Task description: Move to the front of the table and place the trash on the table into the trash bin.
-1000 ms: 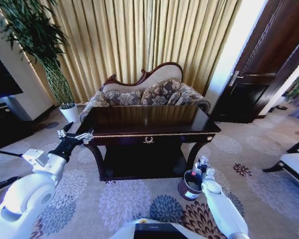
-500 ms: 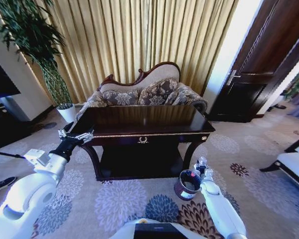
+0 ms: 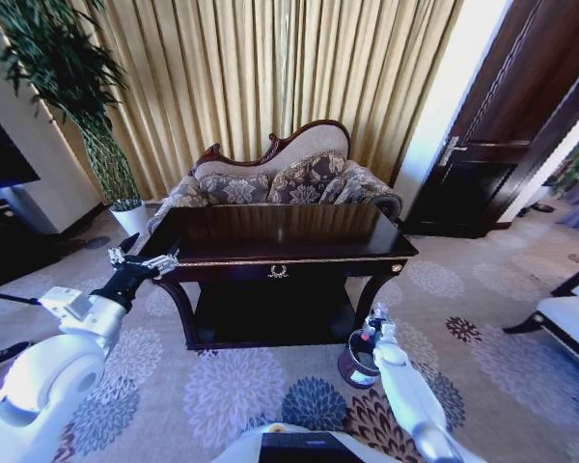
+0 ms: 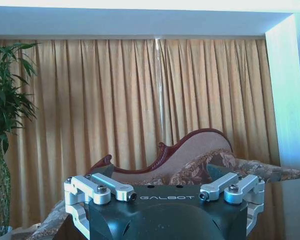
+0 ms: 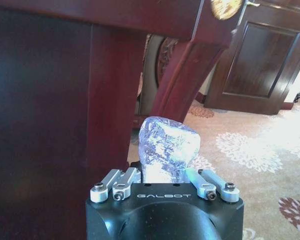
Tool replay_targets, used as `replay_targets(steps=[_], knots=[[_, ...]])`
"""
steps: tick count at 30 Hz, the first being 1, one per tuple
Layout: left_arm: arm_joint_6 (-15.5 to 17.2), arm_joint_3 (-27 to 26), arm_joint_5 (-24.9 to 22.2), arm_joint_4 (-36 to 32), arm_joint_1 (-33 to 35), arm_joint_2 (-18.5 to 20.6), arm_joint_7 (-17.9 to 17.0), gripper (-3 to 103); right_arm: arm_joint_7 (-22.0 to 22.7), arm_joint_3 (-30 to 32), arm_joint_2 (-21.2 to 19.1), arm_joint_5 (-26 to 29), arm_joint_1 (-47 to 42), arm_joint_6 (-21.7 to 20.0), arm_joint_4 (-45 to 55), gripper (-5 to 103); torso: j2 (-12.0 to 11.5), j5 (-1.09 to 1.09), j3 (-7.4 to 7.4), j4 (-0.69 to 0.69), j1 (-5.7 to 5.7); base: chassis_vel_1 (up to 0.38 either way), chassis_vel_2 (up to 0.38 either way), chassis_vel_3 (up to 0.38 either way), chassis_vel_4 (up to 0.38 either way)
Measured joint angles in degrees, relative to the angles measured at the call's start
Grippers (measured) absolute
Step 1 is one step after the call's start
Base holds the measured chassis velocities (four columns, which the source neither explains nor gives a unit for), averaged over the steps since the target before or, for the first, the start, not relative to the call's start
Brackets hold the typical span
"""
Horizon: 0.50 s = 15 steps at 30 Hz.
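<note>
Right gripper (image 3: 372,323) grips bottle (image 5: 167,147) above bin (image 3: 357,362) (floral carpet (image 3: 241,386)).

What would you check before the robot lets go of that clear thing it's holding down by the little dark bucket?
1. Right gripper shut on the clear crinkled plastic bottle: ok.
2. Right gripper directly above the small round dark trash bin: cannot tell.
3. Bin upright on the carpet: ok.
4. Left gripper open, raised beside the dark glossy wooden table's left corner, away from the bin: ok.
5. Table top free of other litter: cannot tell.
</note>
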Motion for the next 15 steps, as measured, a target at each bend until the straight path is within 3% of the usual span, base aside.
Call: replay_targets(steps=[3,11,15], knots=[[-0.1,-0.1,0.0,0.0,0.1,0.0,0.1,100,0.0,0.3,0.4,-1.4,0.8,0.0,-1.7,35,0.0,0.01,0.0,0.0,0.0,0.0,0.0,0.0,0.0],[-0.2,0.8,0.1,-0.8,-0.1,-0.4,0.2,100,1.5,1.1,-0.3,-2.6,4.2,0.0,-8.2,68,0.0,0.0,0.0,-0.01,0.0,0.0,0.0,0.0,0.0],[-0.2,0.9,0.3,-1.2,0.0,-0.6,0.2,100,2.4,1.3,-1.0,-2.5,5.0,0.0,-9.8,78,0.0,0.01,0.0,-0.01,0.0,0.0,0.0,0.0,0.0]])
